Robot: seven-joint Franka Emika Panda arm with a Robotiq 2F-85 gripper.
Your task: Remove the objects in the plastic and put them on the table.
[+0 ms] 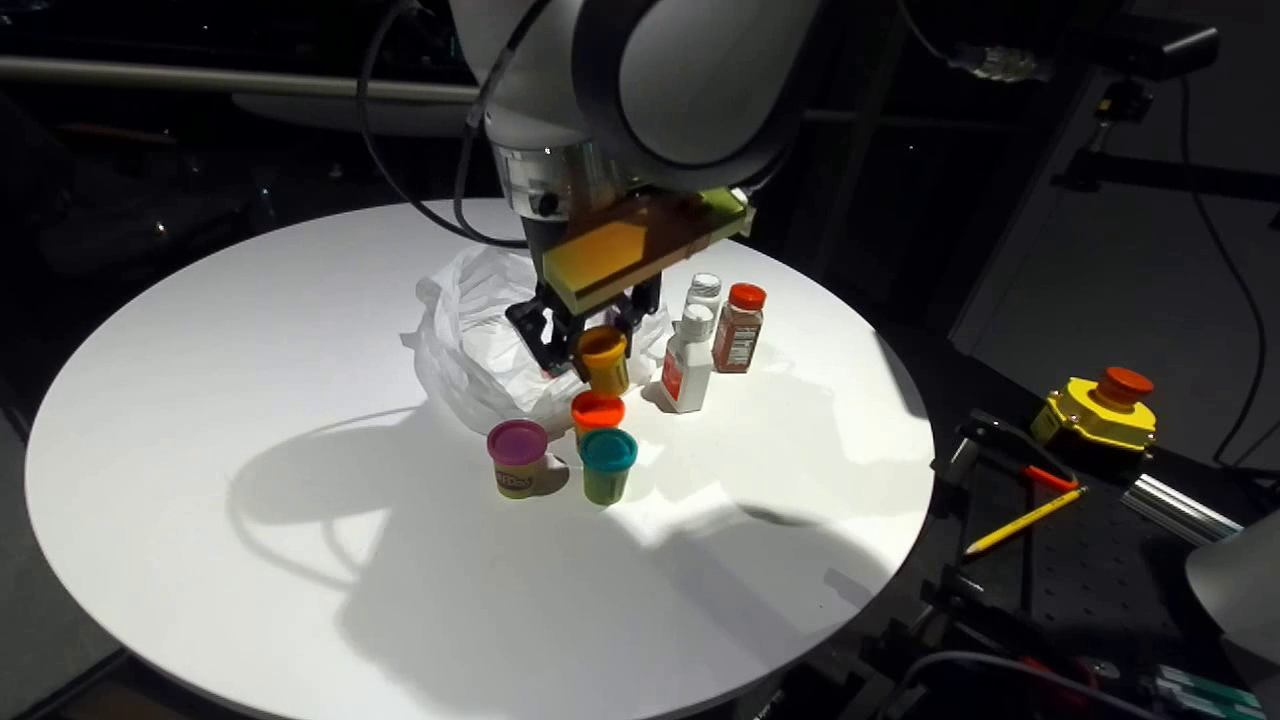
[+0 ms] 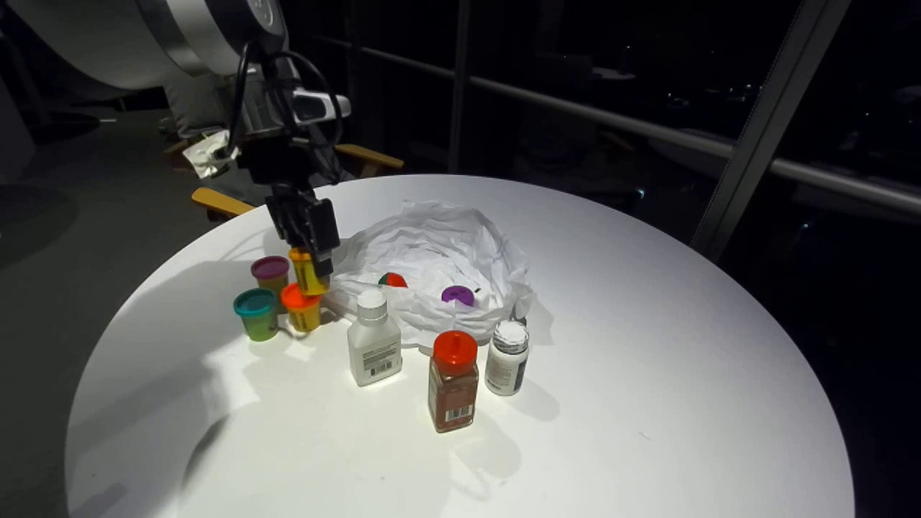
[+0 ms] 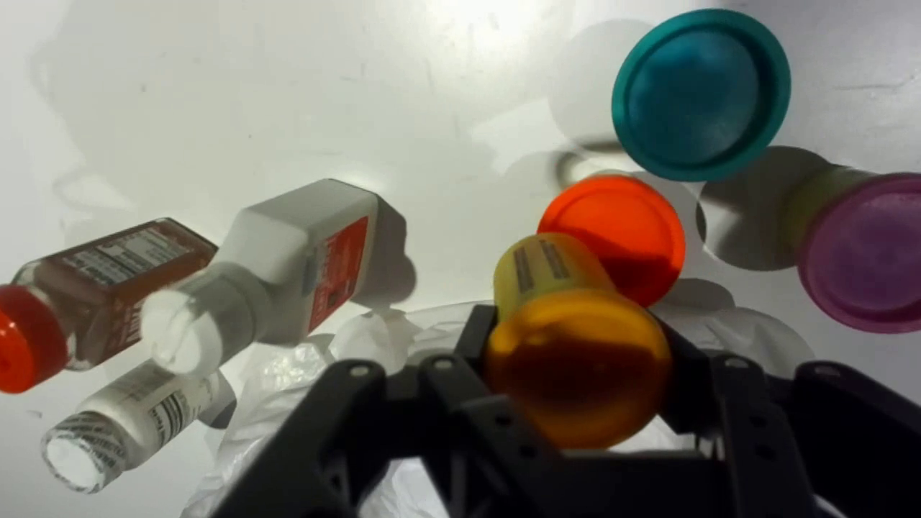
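Amber-lidded tub hangs clasped in the hand.

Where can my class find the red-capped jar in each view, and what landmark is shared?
In an exterior view: red-capped jar, slightly right of centre.
In an exterior view: jar, below centre.
In the wrist view: jar, at the left edge.
Shared landmark: teal-lidded tub, left of the jar in both exterior views, right of it in the wrist view.

Light from above brightens your large, round, smooth white table; dark room beyond, nearly black. You get broad grey shadows across it. Wrist view: glare at top edge, your black gripper fingers soft-focused.
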